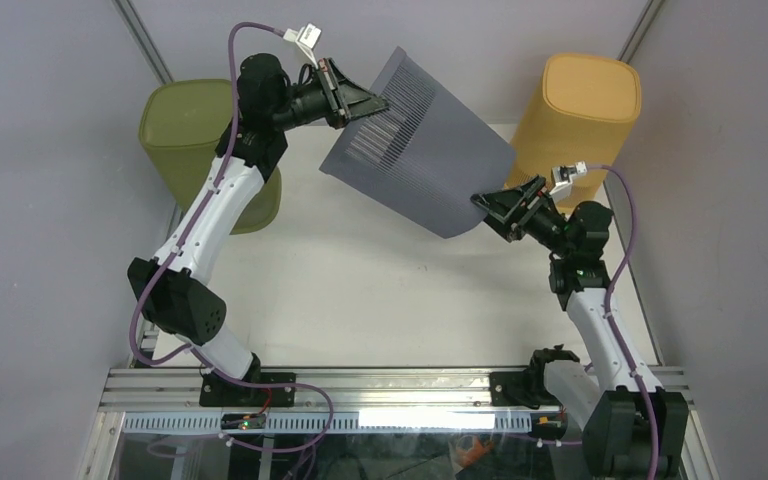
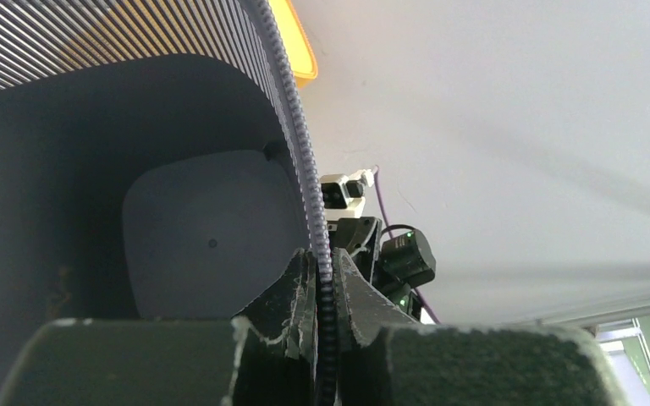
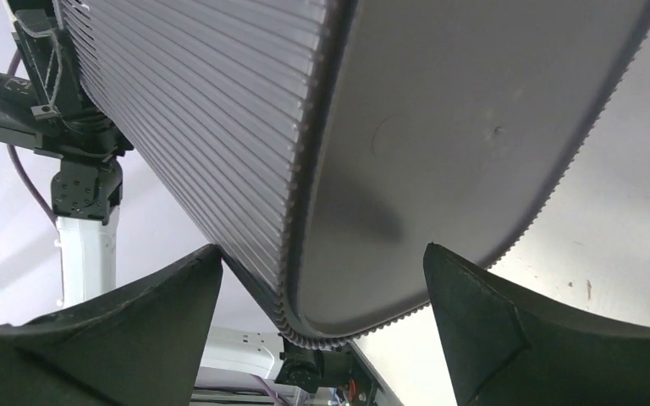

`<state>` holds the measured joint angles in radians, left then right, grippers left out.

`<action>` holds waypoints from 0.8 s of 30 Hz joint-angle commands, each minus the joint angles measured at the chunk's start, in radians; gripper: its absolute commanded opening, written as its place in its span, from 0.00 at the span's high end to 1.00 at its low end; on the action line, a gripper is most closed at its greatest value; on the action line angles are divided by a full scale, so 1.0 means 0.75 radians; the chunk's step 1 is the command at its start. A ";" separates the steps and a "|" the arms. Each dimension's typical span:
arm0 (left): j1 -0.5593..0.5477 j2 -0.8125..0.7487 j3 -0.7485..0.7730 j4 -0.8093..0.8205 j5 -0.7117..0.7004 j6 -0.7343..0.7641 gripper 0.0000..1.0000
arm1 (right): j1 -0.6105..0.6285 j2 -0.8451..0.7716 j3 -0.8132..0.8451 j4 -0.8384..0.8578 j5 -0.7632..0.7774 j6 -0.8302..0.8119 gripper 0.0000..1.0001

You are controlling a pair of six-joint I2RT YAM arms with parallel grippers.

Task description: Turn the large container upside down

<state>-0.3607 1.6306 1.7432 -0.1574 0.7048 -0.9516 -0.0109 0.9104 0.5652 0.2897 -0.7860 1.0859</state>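
Only your left hand [image 2: 325, 283] pinches the rim of the grey container [image 1: 420, 150]; your right hand [image 3: 322, 254] gapes wide, so the container may pivot and slip free.

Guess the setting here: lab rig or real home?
Probably a lab robot cell: left arm and right arm bolted to an aluminium rail, plain grey walls, white table.

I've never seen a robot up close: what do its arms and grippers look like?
Both the left arm and right arm have white shells between chunky black joints. A purple cable loops along each, ending in a white plug. The left gripper and right gripper have black wedge-shaped fingers.
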 commanded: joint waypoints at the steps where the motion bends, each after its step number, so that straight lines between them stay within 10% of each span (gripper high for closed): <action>1: -0.006 -0.047 0.000 0.311 0.112 -0.143 1.00 | 0.041 0.017 0.059 0.217 0.039 0.082 0.07; 24: -0.087 0.178 -0.213 0.321 0.197 -0.112 1.00 | 0.081 -0.316 0.354 -0.424 0.128 -0.175 0.07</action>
<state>-0.3462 1.7267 1.6127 0.0490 0.7479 -1.0443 0.0257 0.7166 0.7074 -0.1047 -0.6365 0.9745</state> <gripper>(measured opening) 0.069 0.926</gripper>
